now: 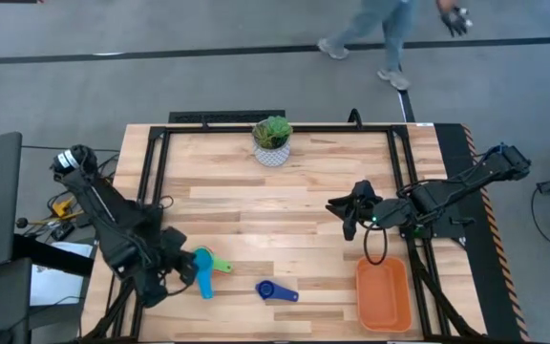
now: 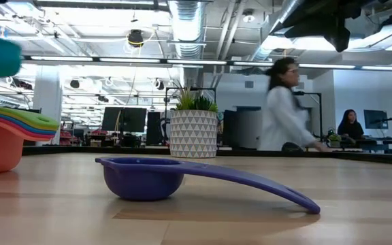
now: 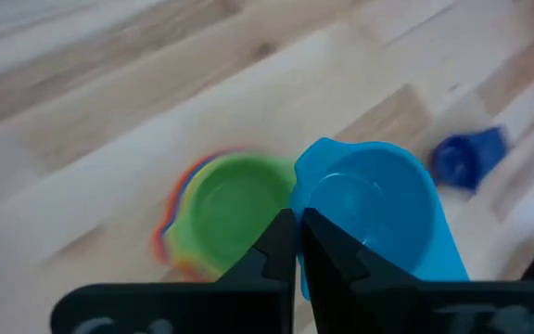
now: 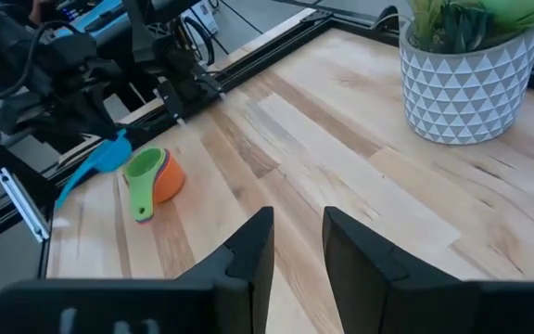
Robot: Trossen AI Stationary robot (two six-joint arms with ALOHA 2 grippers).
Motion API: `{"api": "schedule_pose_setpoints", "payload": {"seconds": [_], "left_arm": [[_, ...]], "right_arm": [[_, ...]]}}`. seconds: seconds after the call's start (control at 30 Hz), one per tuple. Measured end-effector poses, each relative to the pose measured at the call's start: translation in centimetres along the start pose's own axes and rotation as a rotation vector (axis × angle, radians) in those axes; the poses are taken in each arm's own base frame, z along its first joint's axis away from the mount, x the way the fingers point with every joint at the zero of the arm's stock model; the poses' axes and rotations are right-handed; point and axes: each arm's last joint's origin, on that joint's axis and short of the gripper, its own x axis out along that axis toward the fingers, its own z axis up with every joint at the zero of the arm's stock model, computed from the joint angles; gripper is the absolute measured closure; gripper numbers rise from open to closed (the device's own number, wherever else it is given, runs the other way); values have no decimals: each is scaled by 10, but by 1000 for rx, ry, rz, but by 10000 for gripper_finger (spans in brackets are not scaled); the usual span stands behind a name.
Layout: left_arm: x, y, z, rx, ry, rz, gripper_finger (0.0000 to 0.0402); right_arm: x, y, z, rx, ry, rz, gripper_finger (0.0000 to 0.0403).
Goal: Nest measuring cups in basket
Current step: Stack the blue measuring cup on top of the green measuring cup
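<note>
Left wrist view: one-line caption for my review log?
Left gripper shut on a light blue cup, beside the green-topped cup stack; dark blue cup apart.

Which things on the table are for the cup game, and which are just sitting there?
For the job:
- nested stack of plastic cups, green on top
- light blue plastic cup
- dark blue plastic cup
- orange plastic basket

Just there:
- white patterned plant pot

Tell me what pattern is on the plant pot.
The plant pot is white with a grey triangle pattern, clearest in the right wrist view.
</note>
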Motion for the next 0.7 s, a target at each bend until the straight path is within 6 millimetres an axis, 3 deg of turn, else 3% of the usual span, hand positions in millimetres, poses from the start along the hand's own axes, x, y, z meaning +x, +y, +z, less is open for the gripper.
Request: {"api": "schedule_pose_setpoints", "payload": {"seconds": [0.23, 0.4, 0.7], "left_arm": [[-6, 11, -6, -29, 36, 75, 401], [6, 13, -16, -57, 56, 133, 401], [20, 12, -35, -89, 110, 220, 401]], "right_arm": [[0, 2, 2, 16, -16, 14, 285], [0, 2, 1, 29, -15, 12, 284], [23, 8, -9, 29, -19, -30, 284]]}}
